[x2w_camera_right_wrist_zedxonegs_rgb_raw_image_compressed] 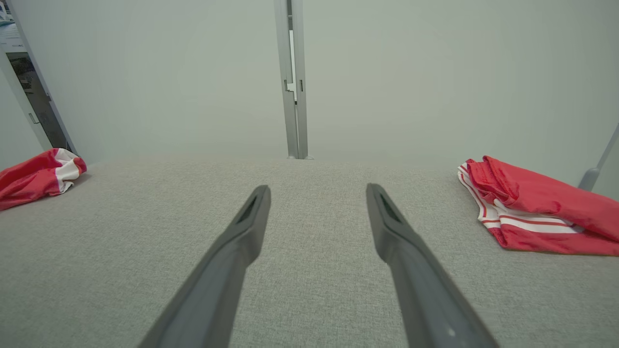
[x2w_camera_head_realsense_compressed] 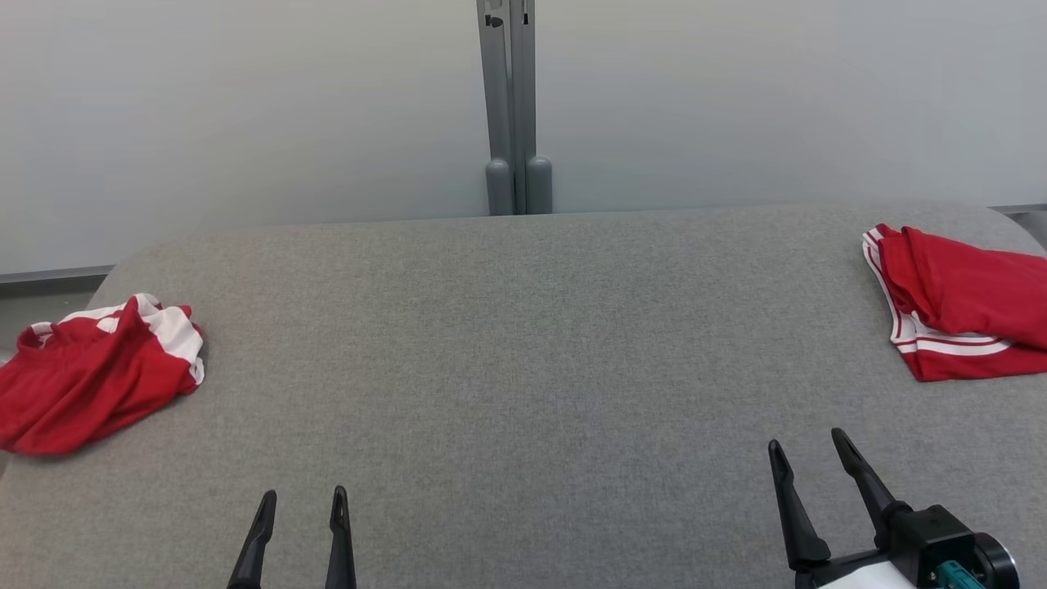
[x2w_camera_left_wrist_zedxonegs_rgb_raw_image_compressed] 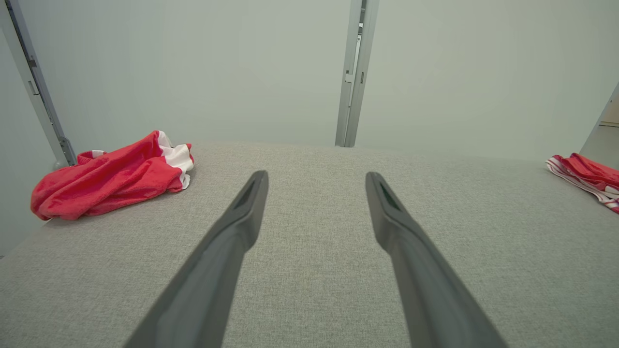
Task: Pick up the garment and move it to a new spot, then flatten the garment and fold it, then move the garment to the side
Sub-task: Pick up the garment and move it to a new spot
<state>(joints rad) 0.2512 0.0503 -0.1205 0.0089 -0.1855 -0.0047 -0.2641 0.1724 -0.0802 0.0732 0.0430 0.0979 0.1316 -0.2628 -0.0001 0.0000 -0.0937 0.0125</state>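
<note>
A crumpled red garment with white bands lies at the far left edge of the grey fabric-covered surface. A flatter red garment with white stripes lies at the far right edge. They are well apart. The left gripper and right gripper hover over the near side, both spread wide and empty, touching neither garment.

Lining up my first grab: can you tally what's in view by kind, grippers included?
Red-and-white garments: 2, crumpled garment on the left, flatter garment on the right
Grippers: 2, left gripper and right gripper, both open and empty
Total: 4
</note>
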